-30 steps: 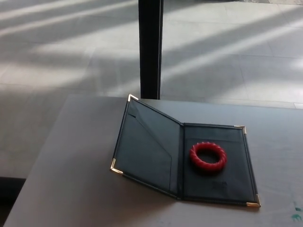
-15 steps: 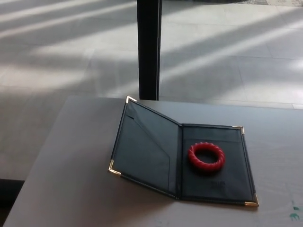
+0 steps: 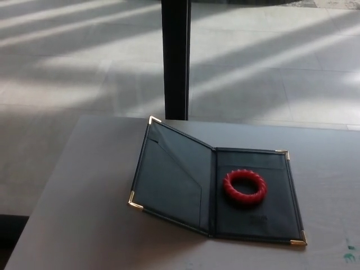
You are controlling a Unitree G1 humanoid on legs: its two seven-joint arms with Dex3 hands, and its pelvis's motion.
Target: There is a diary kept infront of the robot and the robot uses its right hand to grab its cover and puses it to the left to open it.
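Note:
A dark diary with gold corner caps lies open on the grey table. Its left cover stands raised at a slant, with inner pockets showing. The right half lies flat, and a red twisted ring rests on it. Neither of my hands shows in the head view.
A black post rises just beyond the table's far edge, behind the diary. Past it is a tiled floor with bands of sunlight. The table's left edge runs diagonally at the picture's left. A small green mark sits at the table's lower right.
The whole picture has shifted slightly left and down, so the camera moved. The diary, its raised cover and the ring keep the same pose.

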